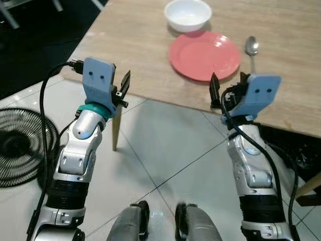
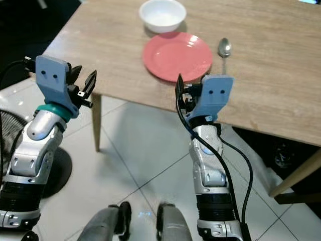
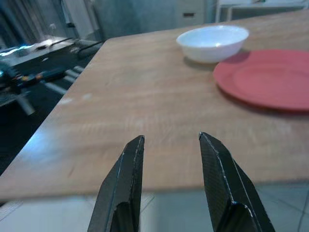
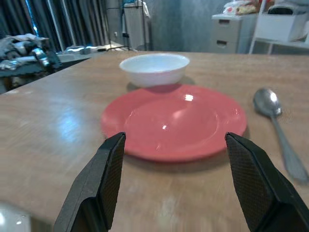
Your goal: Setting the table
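Note:
A red plate (image 1: pixel 204 54) lies on the wooden table (image 1: pixel 135 45) close to its front edge. Just behind it stands a white bowl (image 1: pixel 188 14), and a metal spoon (image 1: pixel 251 47) lies to the plate's right. My left gripper (image 1: pixel 123 89) hovers open at the table's front left corner, holding nothing and pointing across the bare tabletop (image 3: pixel 145 96). My right gripper (image 1: pixel 229 83) is open wide at the table's edge, directly in front of the plate (image 4: pixel 174 121), also holding nothing. The bowl (image 4: pixel 154 68) and spoon (image 4: pixel 277 121) lie beyond it.
A black floor fan (image 1: pixel 20 145) stands on the tiles at my left. A table leg (image 1: pixel 116 130) drops below the front left corner. Dark cables and a wooden leg (image 1: pixel 306 188) sit under the table at right. My feet (image 1: pixel 160 221) are on the tiled floor.

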Motion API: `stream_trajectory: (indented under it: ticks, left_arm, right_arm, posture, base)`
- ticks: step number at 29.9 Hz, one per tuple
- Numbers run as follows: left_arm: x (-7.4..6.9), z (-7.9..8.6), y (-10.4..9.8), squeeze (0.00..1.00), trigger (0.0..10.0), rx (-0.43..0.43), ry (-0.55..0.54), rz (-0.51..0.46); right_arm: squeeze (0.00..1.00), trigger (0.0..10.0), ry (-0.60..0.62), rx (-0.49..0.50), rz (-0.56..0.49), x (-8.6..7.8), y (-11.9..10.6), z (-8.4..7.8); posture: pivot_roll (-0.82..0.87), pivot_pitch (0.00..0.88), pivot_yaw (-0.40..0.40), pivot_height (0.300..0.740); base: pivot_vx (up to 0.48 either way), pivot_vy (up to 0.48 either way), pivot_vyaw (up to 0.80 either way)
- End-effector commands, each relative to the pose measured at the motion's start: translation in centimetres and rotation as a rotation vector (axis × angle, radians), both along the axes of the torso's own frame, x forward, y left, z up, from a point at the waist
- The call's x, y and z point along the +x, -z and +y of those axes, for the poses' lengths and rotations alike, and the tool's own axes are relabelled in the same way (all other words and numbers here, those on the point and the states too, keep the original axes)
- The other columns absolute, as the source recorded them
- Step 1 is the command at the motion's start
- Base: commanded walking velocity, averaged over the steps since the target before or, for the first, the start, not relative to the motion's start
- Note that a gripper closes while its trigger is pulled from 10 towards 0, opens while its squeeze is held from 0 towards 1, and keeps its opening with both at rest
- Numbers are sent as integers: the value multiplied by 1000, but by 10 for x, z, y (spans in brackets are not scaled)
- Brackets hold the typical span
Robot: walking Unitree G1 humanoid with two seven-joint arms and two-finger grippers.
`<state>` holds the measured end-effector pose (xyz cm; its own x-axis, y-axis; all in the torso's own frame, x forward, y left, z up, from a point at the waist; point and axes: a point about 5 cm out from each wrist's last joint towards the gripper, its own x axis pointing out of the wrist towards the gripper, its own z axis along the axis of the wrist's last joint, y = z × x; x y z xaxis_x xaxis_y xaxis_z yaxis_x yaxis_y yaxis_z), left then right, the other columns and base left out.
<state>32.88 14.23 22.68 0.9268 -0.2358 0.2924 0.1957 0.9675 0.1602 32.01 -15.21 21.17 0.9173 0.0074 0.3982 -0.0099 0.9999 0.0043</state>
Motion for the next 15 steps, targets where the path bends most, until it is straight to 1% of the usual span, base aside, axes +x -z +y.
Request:
stream_trajectory:
  ticks: [1,15]
  left_arm:
    - [-1,-2,6,0,10000,12,3,21]
    - [0,-3,5,0,10000,13,9,18]
  right_arm:
    - [0,10000,19,6,18,-2,6,-5]
    - [0,10000,30,6,19,-2,6,-8]
  posture:
    - [1,181,112,740]
    - [-1,183,113,740]
  base:
    - [-296,0,0]
    - [-295,0,0]
